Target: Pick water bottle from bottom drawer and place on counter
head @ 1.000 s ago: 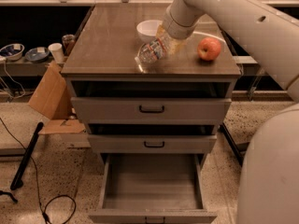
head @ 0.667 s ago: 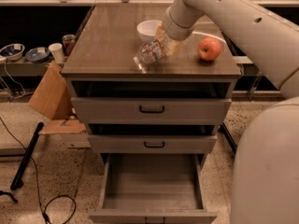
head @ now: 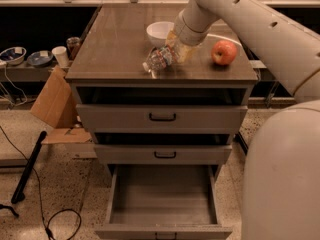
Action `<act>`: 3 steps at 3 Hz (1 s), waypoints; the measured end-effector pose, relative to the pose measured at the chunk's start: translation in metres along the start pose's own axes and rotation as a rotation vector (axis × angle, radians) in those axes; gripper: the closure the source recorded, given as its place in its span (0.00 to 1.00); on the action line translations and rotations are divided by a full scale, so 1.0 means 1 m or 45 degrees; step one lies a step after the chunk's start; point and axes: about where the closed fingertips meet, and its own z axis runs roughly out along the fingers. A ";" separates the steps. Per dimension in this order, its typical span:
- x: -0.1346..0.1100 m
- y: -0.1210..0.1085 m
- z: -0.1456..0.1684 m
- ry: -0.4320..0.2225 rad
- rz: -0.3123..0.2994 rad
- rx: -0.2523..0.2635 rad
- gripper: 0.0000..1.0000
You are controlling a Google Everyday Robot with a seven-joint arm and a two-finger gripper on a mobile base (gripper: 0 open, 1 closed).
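The water bottle [head: 158,59] is clear and crinkled and lies tilted just over the front middle of the counter [head: 115,44]. My gripper [head: 172,53] reaches down from the upper right and is opening around the water bottle at its upper end. I cannot tell if the bottle touches the counter. The bottom drawer [head: 162,194] stands pulled open below, with a plain grey inside and nothing in it.
A white bowl [head: 161,32] sits on the counter behind the bottle. A red apple [head: 224,52] sits at the right. The two upper drawers [head: 161,117] are slightly open. A cardboard box [head: 54,104] and cables lie on the floor at left. My arm's body fills the right side.
The bottle and gripper have shifted slightly left and down towards the counter top. The drawers, bowl and apple have not moved.
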 end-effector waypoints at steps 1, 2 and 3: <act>0.000 0.000 0.000 -0.002 0.001 -0.001 0.58; 0.000 0.000 0.000 -0.002 0.001 -0.002 0.35; -0.001 0.000 -0.001 -0.001 0.001 -0.005 0.12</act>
